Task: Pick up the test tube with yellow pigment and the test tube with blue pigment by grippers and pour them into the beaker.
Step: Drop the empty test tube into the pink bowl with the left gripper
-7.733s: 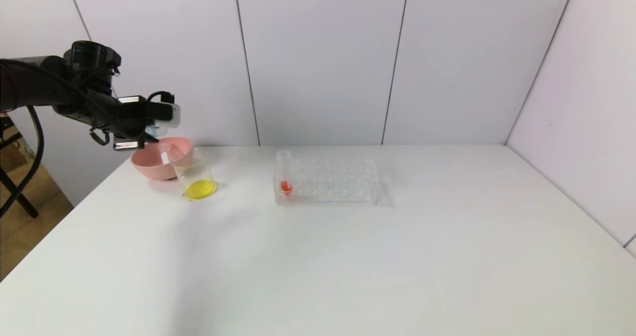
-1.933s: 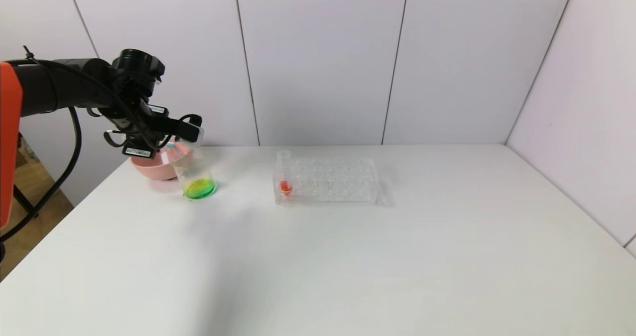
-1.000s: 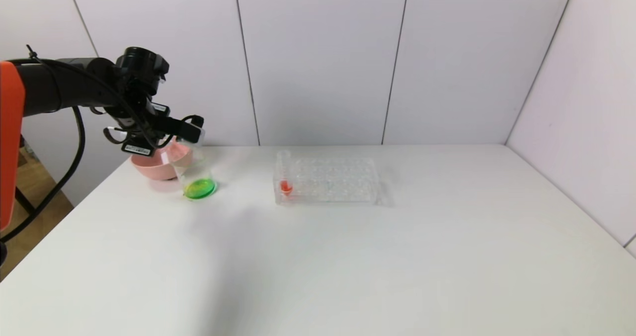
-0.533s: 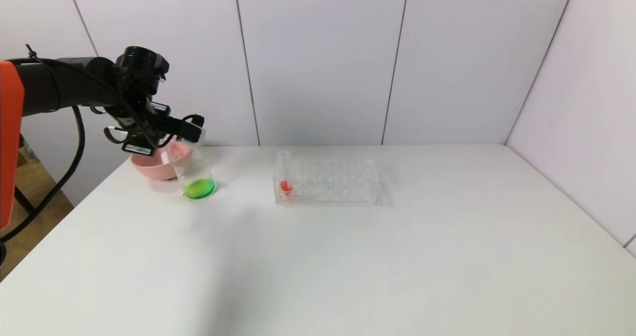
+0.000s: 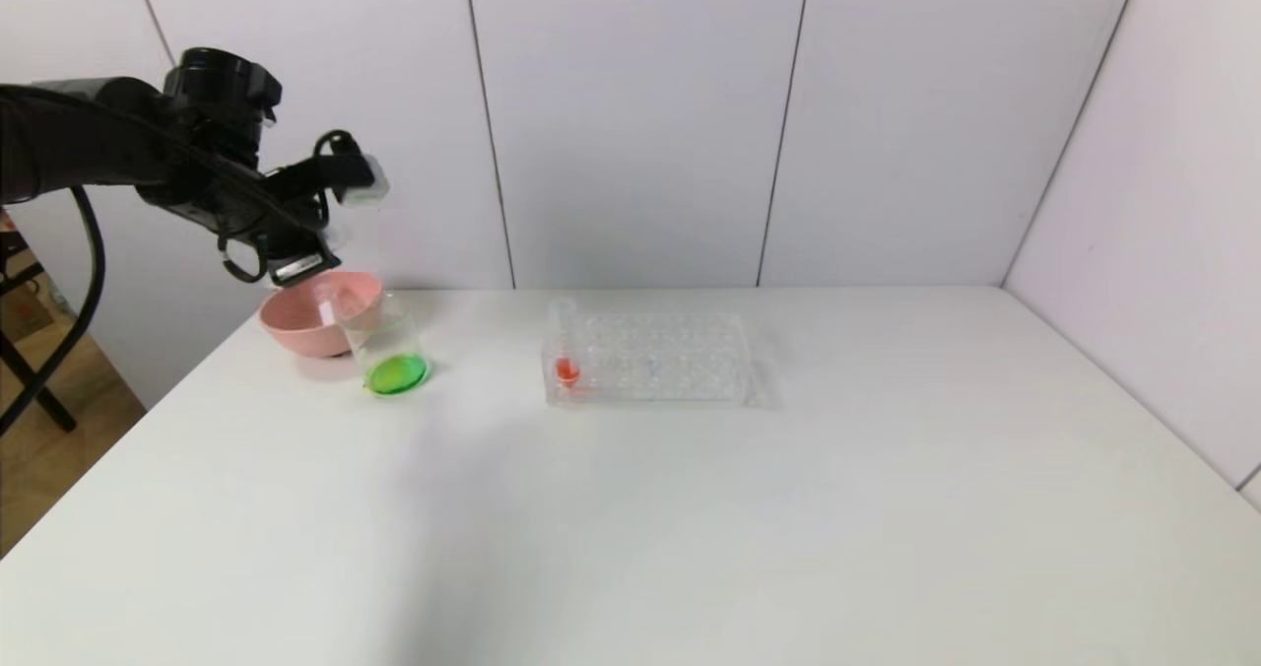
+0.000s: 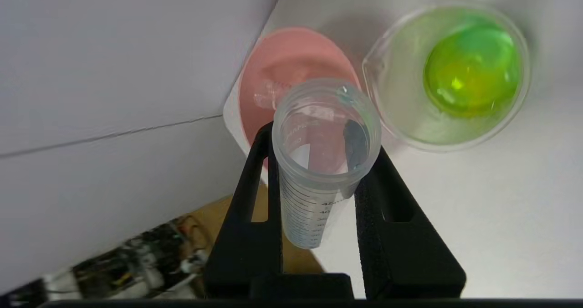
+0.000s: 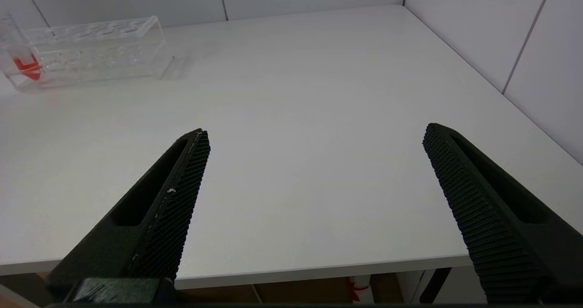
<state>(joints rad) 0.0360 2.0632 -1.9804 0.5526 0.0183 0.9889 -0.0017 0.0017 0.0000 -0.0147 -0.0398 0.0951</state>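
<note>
My left gripper [image 5: 330,215] is shut on a clear graduated test tube [image 6: 319,162] that is empty; its open mouth faces the wrist camera. It hangs in the air above the pink bowl [image 5: 296,326] and just left of the beaker [image 5: 389,351]. The beaker stands on the table with green liquid at its bottom and also shows in the left wrist view [image 6: 448,73]. No tube with yellow or blue liquid is in view. My right gripper [image 7: 314,135] is open and empty over the table's front edge, out of the head view.
The pink bowl [image 6: 282,62] holds another empty clear tube [image 5: 328,309]. A clear tube rack [image 5: 655,356] stands mid-table with a red-liquid tube [image 5: 564,346] at its left end. The rack also shows in the right wrist view [image 7: 91,48]. Walls close the back and right.
The beaker's liquid went from yellow to green. My left gripper has lifted up and to the left, away from the beaker's rim, still holding the emptied tube.
</note>
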